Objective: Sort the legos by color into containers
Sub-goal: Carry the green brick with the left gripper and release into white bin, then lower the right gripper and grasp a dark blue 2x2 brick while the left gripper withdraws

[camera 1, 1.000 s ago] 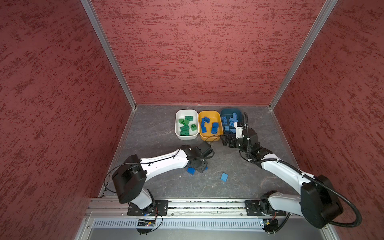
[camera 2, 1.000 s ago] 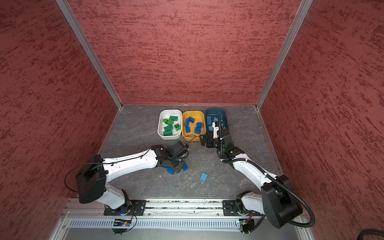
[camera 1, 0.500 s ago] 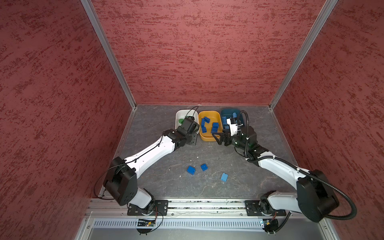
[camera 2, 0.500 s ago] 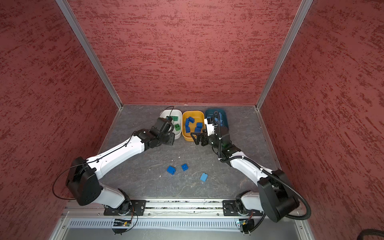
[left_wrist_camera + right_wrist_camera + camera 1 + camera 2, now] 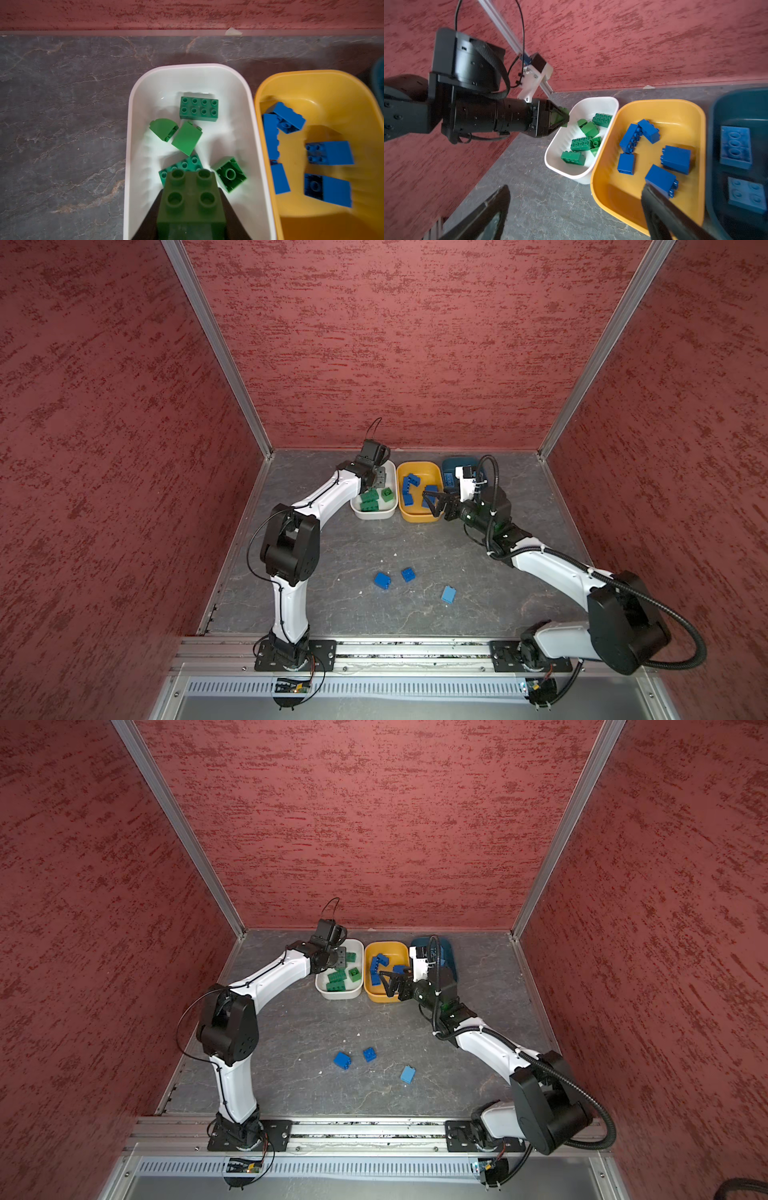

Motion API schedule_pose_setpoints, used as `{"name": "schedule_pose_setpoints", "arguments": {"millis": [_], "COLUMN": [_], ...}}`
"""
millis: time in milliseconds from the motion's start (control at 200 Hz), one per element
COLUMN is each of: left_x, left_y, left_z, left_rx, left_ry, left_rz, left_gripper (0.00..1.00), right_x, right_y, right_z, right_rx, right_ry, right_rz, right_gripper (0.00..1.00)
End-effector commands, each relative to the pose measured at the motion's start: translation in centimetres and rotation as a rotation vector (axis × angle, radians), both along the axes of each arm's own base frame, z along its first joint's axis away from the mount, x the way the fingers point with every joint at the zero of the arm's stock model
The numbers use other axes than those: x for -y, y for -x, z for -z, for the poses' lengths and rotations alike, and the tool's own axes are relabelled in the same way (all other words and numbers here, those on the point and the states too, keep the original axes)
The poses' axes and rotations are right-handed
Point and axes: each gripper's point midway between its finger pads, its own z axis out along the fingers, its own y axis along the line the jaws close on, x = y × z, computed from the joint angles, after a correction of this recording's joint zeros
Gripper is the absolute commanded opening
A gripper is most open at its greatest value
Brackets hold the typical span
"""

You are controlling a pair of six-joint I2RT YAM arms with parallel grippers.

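Three containers side by side along the far edge of the table [image 5: 332,556]: white container [image 5: 374,515] on the left, yellow container [image 5: 419,517] in the middle, teal container [image 5: 716,116] on the right, partly hidden behind the right arm in both top views.

In the white container, six green bricks lying loose. At the far end, a long eight-stud brick [image 5: 198,108]. Mid-tub, a rounded piece [image 5: 163,128] touching a smooth-faced brick [image 5: 187,138]. Toward the yellow side, an upturned brick [image 5: 230,175]. Beside it a second long brick [image 5: 580,143], and at the near end a third long brick [image 5: 573,158].

Above that tub's left side, left gripper [image 5: 562,118] pinching a dark green four-stud brick [image 5: 191,199], studs facing the wrist camera, clear of the bricks below.

In the yellow container, five dark blue bricks, none stacked: a long dark blue brick [image 5: 630,137] touching a shorter dark blue brick [image 5: 649,127] at the far left, three others [image 5: 677,159] apart.

Right gripper [image 5: 431,502] spread wide over the yellow container's near right part, nothing between the fingers.

In the teal container, two light blue bricks [image 5: 735,145] visible, the farther one upturned, the nearer one studs up. Rest of that tub hidden or out of frame.

On the bare table near the middle, well apart from the containers: two loose dark blue bricks [image 5: 382,580] close together and one loose light blue brick [image 5: 448,594] to their right.
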Motion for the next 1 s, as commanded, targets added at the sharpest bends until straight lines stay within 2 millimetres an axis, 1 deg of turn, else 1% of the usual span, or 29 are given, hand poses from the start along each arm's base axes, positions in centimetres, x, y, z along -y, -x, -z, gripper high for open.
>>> {"name": "schedule_pose_setpoints", "arguments": {"millis": [0,80,120,160,341,416,461,536,571,591,671,751,832,917,997], "left_x": [-0.8,-1.0,-0.7,-0.4,1.2,2.0,2.5,2.4,2.3,2.1,1.4,0.2,-2.0,-4.7,-6.2], "left_y": [-0.2,-0.1,0.1,0.3,2.1,3.4,4.3,5.7,6.5,6.8,8.7,10.3,11.8,13.1,13.9], "left_z": [1.0,1.0,0.7,0.3,-3.2,-4.8,-5.6,-6.6,-6.8,-7.1,-7.5,-8.2,-8.5,-8.5,-8.4], "left_rx": [-0.042,-0.046,-0.038,-0.027,0.054,0.089,0.113,0.163,0.178,0.192,0.219,0.256,0.295,0.324,0.337], "left_ry": [-0.047,-0.053,-0.036,-0.015,0.041,0.058,0.059,0.038,0.029,0.026,0.04,0.076,0.098,0.116,0.154], "left_rz": [0.0,-0.007,0.002,0.015,0.075,0.101,0.114,0.107,0.106,0.099,0.078,0.028,-0.059,-0.176,-0.229], "left_gripper": [0.4,0.52,0.58,0.62,0.82,0.88,0.92,0.97,0.99,1.0,0.99,0.99,0.99,1.0,0.99], "right_x": [3.2,3.9,4.3,4.7,4.0,3.5,3.1,2.4,1.8,1.4,0.3,-1.2,-3.2,-4.9,-6.3], "right_y": [-0.8,-0.1,0.2,0.5,2.4,3.1,3.6,4.4,5.1,5.5,6.8,8.4,10.4,12.3,13.8], "right_z": [-0.5,0.1,0.5,0.8,1.8,2.8,3.8,5.6,6.6,7.2,9.2,10.9,12.5,14.3,16.0], "right_rx": [-0.018,-0.031,-0.036,-0.044,-0.053,-0.081,-0.108,-0.163,-0.188,-0.203,-0.261,-0.282,-0.288,-0.296,-0.311], "right_ry": [-0.03,-0.021,-0.017,-0.023,-0.015,0.013,0.047,0.13,0.173,0.197,0.274,0.347,0.437,0.539,0.614], "right_rz": [0.202,0.204,0.214,0.219,0.129,0.088,0.064,0.053,0.024,0.008,-0.022,-0.07,-0.16,-0.23,-0.299], "right_gripper": [0.99,0.99,0.99,0.99,0.97,0.96,0.96,0.98,0.97,0.97,0.96,0.96,0.94,0.93,0.92]}}
